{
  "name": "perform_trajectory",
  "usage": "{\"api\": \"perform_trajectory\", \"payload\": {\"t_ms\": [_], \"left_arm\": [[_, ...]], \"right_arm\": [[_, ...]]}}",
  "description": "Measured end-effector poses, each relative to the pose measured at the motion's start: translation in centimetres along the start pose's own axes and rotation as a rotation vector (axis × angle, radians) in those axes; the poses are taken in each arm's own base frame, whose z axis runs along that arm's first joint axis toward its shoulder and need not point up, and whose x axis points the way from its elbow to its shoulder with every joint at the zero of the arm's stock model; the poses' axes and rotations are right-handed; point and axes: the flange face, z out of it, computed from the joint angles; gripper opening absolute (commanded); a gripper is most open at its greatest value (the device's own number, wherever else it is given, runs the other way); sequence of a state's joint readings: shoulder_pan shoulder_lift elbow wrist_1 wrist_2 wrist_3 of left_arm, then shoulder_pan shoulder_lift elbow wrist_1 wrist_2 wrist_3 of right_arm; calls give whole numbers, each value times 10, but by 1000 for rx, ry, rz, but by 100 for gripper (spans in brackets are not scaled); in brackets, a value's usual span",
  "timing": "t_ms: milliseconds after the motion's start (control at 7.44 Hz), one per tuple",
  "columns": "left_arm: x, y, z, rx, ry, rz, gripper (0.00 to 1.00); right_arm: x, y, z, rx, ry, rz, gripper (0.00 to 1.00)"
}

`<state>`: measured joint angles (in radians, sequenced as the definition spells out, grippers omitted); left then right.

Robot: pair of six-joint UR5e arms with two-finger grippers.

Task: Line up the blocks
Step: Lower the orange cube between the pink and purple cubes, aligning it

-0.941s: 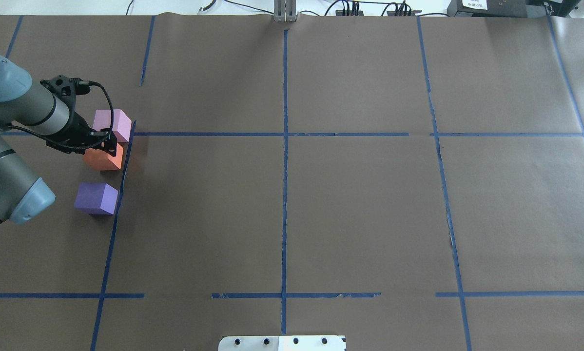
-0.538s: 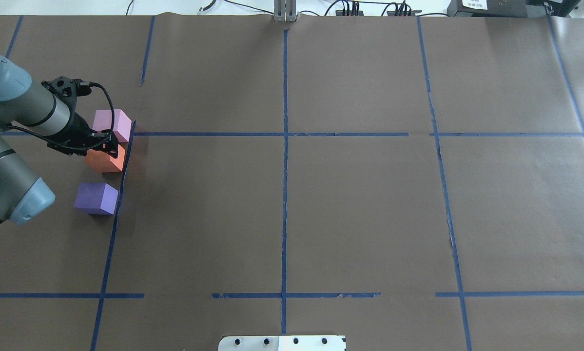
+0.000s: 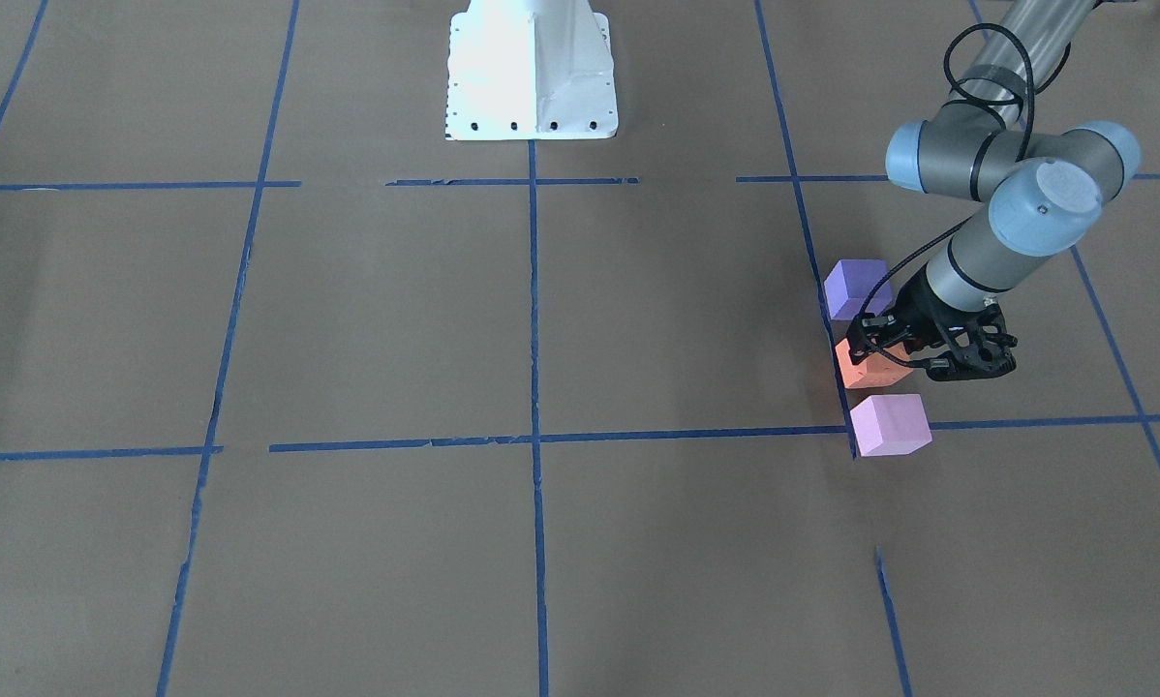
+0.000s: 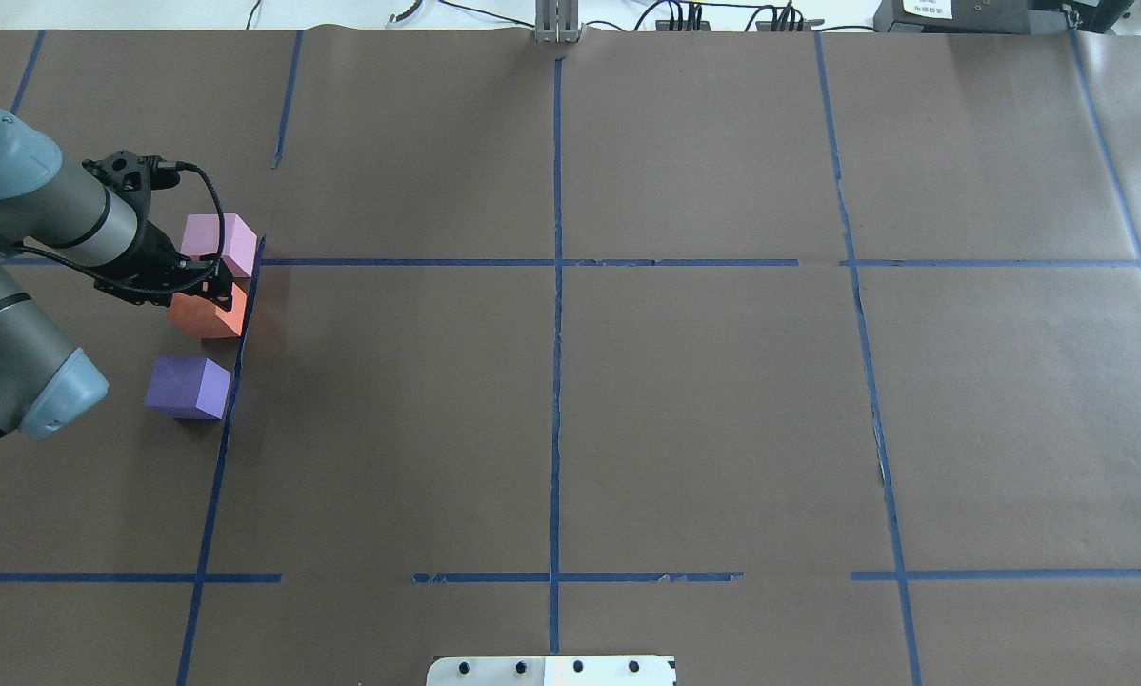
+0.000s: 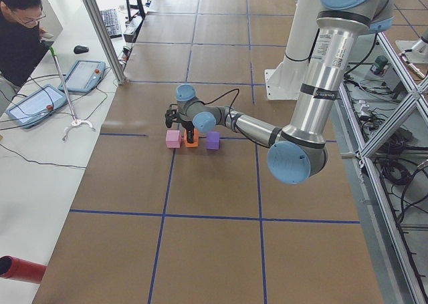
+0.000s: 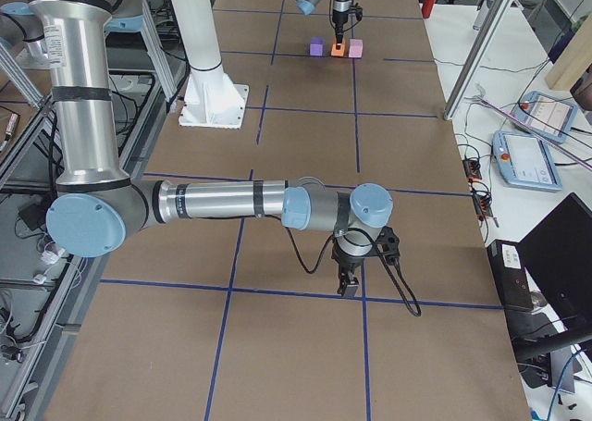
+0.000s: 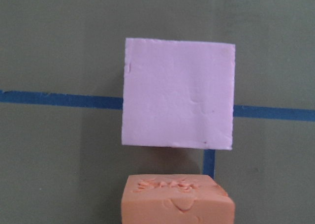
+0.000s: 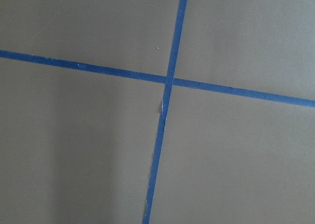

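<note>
Left jaws pinch the small matte orange cube (image 3: 856, 374), which sits on the brown counter (image 3: 638, 319) between the blue-violet cube (image 3: 856, 287) and the pale pink cube (image 3: 890, 424) (one neat row). Left arm (image 3: 977, 257) reaches low. Right jaws point down; open or closed, I cannot tell. Arm label (image 5: 319, 92) is too small to read.

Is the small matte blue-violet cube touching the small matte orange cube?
No: in the overhead view a strip of bare brown paper separates the small matte blue-violet cube from the small matte orange cube.
</note>
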<state>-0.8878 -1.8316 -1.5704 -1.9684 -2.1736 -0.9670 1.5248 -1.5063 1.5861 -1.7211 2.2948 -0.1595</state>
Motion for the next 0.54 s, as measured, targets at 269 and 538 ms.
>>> {"api": "perform_trajectory", "payload": {"t_ms": [269, 538], "left_arm": [[-2, 0, 3, -3, -4, -1, 67], [-3, 0, 4, -6, -6, -2, 90]], "right_arm": [[0, 0, 0, 0, 0, 0, 100], [0, 0, 0, 0, 0, 0, 100]]}}
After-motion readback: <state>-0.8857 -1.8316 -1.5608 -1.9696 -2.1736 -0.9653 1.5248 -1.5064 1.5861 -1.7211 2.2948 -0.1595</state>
